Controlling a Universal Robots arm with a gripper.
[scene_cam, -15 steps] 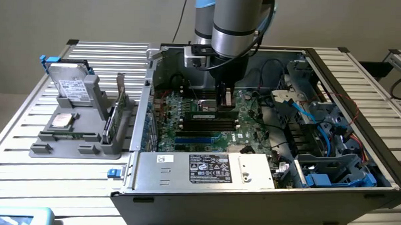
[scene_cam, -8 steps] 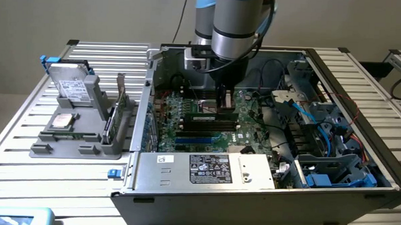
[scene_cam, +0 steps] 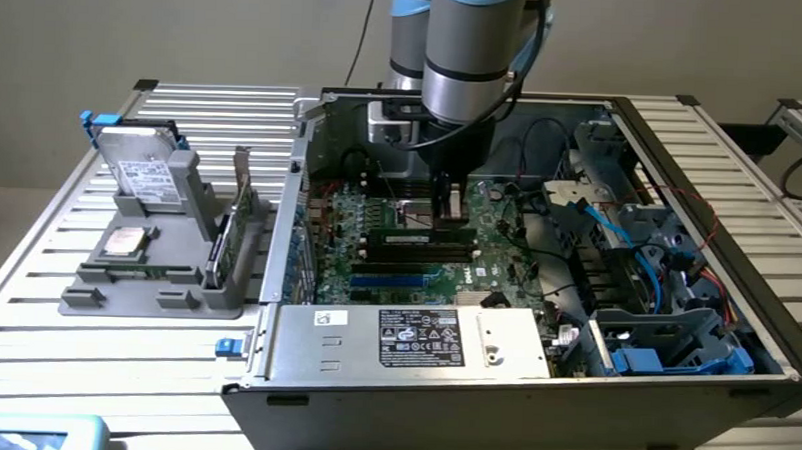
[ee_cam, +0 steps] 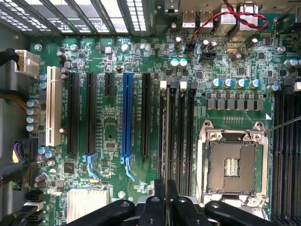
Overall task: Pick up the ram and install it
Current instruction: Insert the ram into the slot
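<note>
A: Can any writing be read?

B: Not clearly. The power supply (scene_cam: 421,338) along the near wall of the case (scene_cam: 502,409) carries a dark label with pale print and round marks, all too small to read. The hard drive (scene_cam: 143,171), standing in the grey holder (scene_cam: 146,276) on the exterior view's left, has a label too, and it is just as illegible.

A: And the tool?

B: The gripper (ee_cam: 165,203) is down inside the open case, its black fingers (ee_cam: 155,205) closed on the ram (ee_cam: 165,141). In the wrist view the ram appears edge-on as a thin line running along the black memory slots (ee_cam: 183,136).

A: Is it seated?

B: That cannot be told.

A: How much room is there?

B: It is tight sideways. Neighbouring slots lie just beside the stick, and the CPU socket (ee_cam: 233,167) comes right after them. The blue slot (ee_cam: 126,117) is farther off on the other side. The case walls stand well apart from the arm.
</note>
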